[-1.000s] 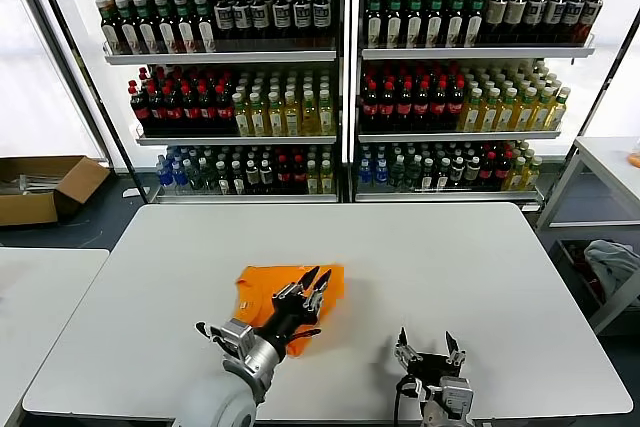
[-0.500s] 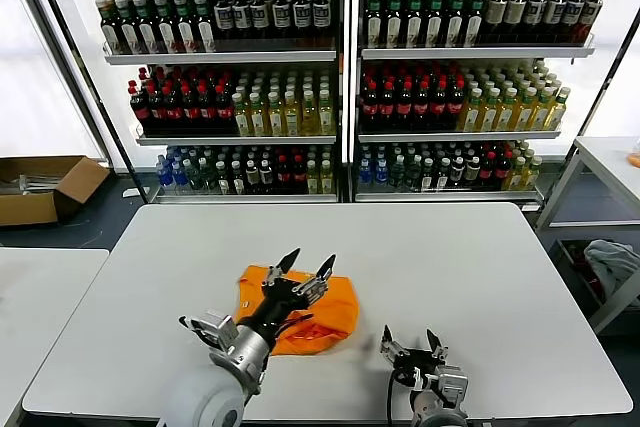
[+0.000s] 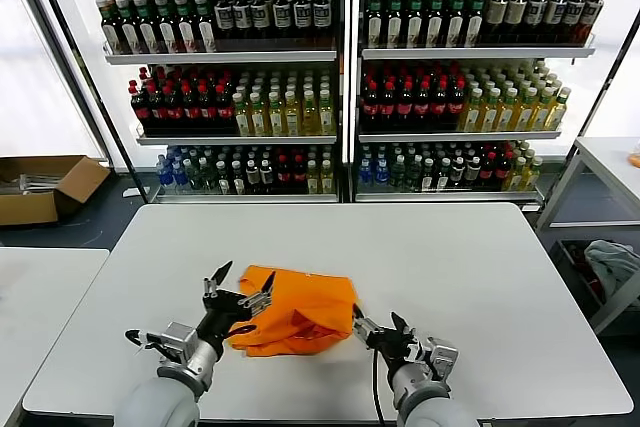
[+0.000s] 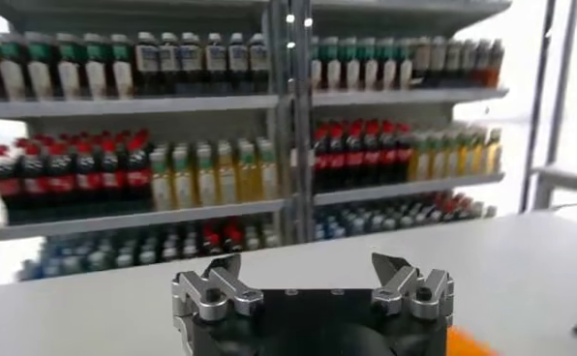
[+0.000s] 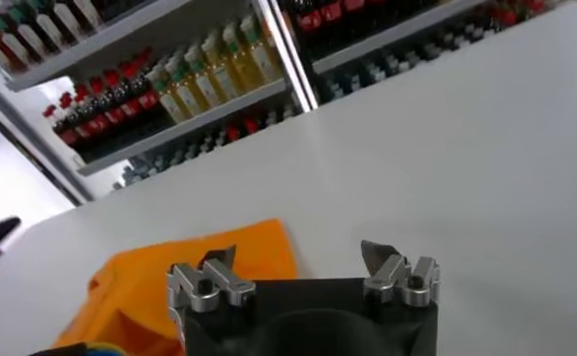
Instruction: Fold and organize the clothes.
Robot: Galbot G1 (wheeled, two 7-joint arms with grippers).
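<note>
The orange T-shirt (image 3: 300, 310) lies folded and a bit rumpled on the near part of the white table (image 3: 450, 267). My left gripper (image 3: 240, 285) is open and empty at the shirt's left edge, well above the table. My right gripper (image 3: 377, 324) is open and empty at the shirt's right edge. In the right wrist view the shirt (image 5: 172, 276) lies past the open gripper (image 5: 298, 257). In the left wrist view the open gripper (image 4: 306, 268) faces the shelves and only an orange corner (image 4: 472, 343) shows.
Shelves of bottles (image 3: 340, 87) stand behind the table. A cardboard box (image 3: 45, 187) sits on the floor at far left. A second table (image 3: 40, 297) is at left. A grey-white cloth bundle (image 3: 615, 262) lies at right, beside another table (image 3: 610, 162).
My left gripper has let go of the shirt and drawn back to its left edge. My right gripper has moved left to the shirt's right edge. The shirt now lies folded wider.
</note>
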